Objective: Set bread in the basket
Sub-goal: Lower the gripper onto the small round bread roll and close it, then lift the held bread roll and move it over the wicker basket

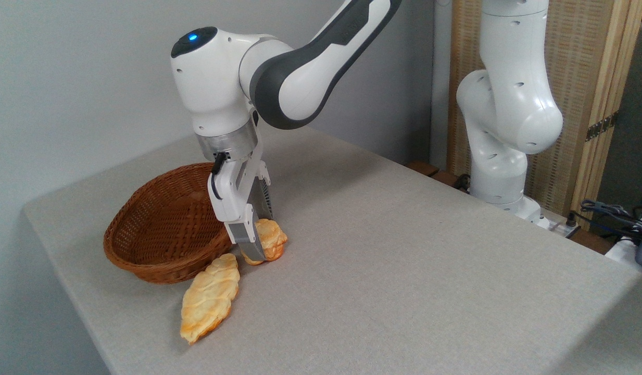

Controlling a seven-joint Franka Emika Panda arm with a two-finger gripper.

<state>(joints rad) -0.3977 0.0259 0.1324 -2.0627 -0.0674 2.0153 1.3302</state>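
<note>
Nearest to the camera lies a long, flat, leaf-shaped pastry (210,298) with ridges on its golden top. It rests on the grey desk (404,271), with its pointed end toward the front edge and its upper end just beside the basket.

On the left part of the desk stands the basket (164,229), oval, brown and woven from wicker. It stands flat, so its open side faces up, and its inside is visible. No pastry is visible inside it.

Just to the right of the basket is the bread (271,240), a small, stubby, golden-orange piece with a pale layered top. It is on the desk, outside the basket and close to its rim, and it is also near the upper end of the long pastry.

The end effector (254,245) comes down from above onto the bread. One grey finger (245,240) is in front of the bread on its left side, and the other finger is behind it. The fingers stand wide open around the bread and do not hold it between them. The white arm (300,73) goes up and to the right out of the picture.

Further right, beyond the far edge of the desk, stands the white base of the robot (500,130), in front of a wooden screen (586,78). At the far right edge some cables (612,211) are visible.
</note>
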